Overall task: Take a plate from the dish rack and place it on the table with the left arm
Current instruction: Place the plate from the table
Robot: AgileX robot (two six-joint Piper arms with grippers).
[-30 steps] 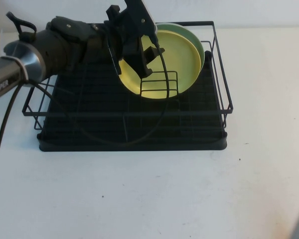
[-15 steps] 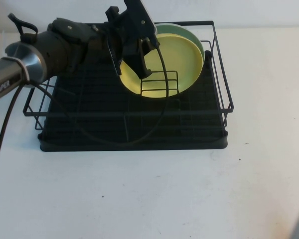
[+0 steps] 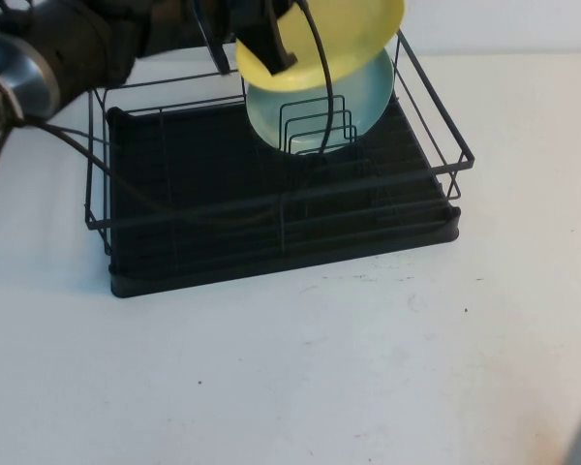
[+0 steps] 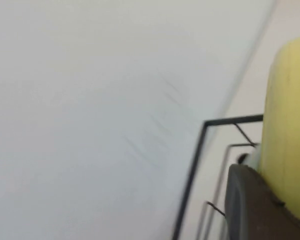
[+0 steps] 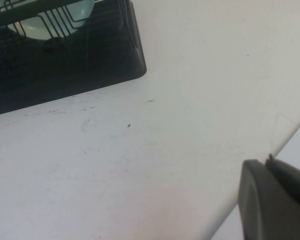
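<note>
- Gripping the plate [image 3: 344, 34] by its rim, the left gripper [image 3: 271, 44] is held high above the far side of the dish rack [image 3: 271, 208], its jaws closed on the yellow edge.
- Just under the gripper, a pale blue-green plate [image 3: 320, 102] is seen standing in the wire dividers [image 3: 315, 126].
- A slip could be caused by the thin rim hold, so the plate may fall on the rack.
- The rack could be dragged if the plate catches its top wire.
- The right gripper [image 5: 275, 200] is parked low beside the table [image 3: 368, 368], well apart; it is closed and empty.
</note>
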